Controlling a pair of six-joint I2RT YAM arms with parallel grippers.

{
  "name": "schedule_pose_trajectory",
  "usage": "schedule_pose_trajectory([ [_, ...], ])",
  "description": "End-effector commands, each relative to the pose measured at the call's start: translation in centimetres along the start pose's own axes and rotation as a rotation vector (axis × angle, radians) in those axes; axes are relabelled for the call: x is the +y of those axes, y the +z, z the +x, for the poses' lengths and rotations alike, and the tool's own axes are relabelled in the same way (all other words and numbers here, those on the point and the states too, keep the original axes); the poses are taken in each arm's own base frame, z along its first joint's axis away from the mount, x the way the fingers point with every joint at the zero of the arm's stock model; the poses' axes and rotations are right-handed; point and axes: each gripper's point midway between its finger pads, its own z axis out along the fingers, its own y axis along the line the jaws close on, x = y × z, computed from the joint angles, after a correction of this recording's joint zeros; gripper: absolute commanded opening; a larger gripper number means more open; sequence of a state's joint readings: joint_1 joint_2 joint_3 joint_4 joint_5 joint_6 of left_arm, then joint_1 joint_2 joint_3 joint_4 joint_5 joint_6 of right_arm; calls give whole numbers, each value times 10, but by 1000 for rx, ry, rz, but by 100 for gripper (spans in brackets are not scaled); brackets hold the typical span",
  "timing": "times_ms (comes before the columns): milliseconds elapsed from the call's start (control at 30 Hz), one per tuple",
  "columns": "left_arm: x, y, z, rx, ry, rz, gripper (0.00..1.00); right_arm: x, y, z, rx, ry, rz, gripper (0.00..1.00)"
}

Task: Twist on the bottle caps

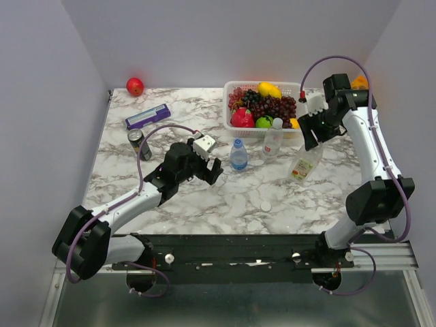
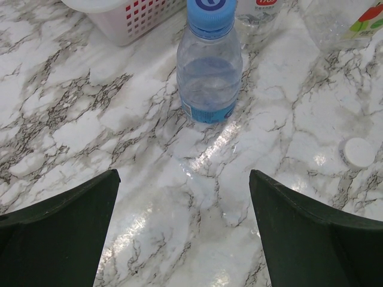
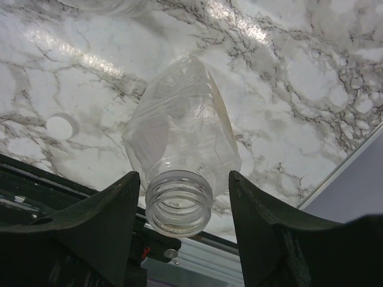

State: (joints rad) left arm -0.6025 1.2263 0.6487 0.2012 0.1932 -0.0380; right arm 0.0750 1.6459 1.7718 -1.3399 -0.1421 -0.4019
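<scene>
The blue-labelled bottle (image 1: 238, 155) (image 2: 209, 66) stands upright with a blue cap on it, just ahead of my left gripper (image 1: 214, 169) (image 2: 184, 173), which is wide open and holds nothing. A plain bottle (image 1: 272, 140) stands by the basket. The bottle with a yellow-green label (image 1: 304, 164) leans on the right. Its open threaded neck (image 3: 179, 203) sits between the fingers of my right gripper (image 1: 313, 141) (image 3: 184, 176), with a gap showing on the right side. A loose white cap (image 1: 266, 206) (image 2: 358, 151) (image 3: 60, 127) lies on the marble.
A white basket (image 1: 235, 88) of fruit stands at the back. A dark drink can (image 1: 139, 144) and a purple box (image 1: 148, 116) lie at the left, a red fruit (image 1: 135, 86) in the far corner. The table's near edge and rail (image 3: 197, 263) run well away from the right bottle.
</scene>
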Motion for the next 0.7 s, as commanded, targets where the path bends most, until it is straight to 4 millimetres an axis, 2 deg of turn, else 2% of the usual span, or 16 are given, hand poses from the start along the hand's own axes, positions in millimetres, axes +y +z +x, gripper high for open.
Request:
schedule_pose_trajectory([
  [0,-6,1,-10,-40,17,34,98,11,-12,37,122,12,-19,60],
  [33,-6,1,-10,-41,17,34,98,10,-13,36,116,8,-16,56],
  [67,-7,1,-10,-41,19,36,98,10,-15,35,113,3,-17,48],
  [133,-13,2,-12,-45,38,71,99,11,-21,30,84,-17,-18,38],
  [167,-16,1,-13,-48,46,88,99,16,-25,28,66,-23,-40,30],
  [267,-37,-1,-23,-85,157,203,99,27,-44,15,-7,-61,-95,17],
  [367,-64,-7,-39,-167,277,317,99,41,-62,8,-97,-123,-127,10],
  [433,-79,-6,-55,-208,298,359,99,52,-71,9,-129,-168,-143,8],
  [467,-82,-1,-56,-199,284,369,99,62,-73,8,-152,-183,-183,8],
  [500,-86,1,-72,-223,271,374,99,67,-73,12,-158,-212,-206,7],
  [567,-100,11,-75,-213,254,413,99,77,-74,18,-168,-234,-232,7],
  [633,-113,15,-91,-243,252,443,99,82,-68,29,-147,-246,-264,7],
  [667,-126,20,-87,-230,253,475,99,84,-69,34,-150,-255,-261,7],
])
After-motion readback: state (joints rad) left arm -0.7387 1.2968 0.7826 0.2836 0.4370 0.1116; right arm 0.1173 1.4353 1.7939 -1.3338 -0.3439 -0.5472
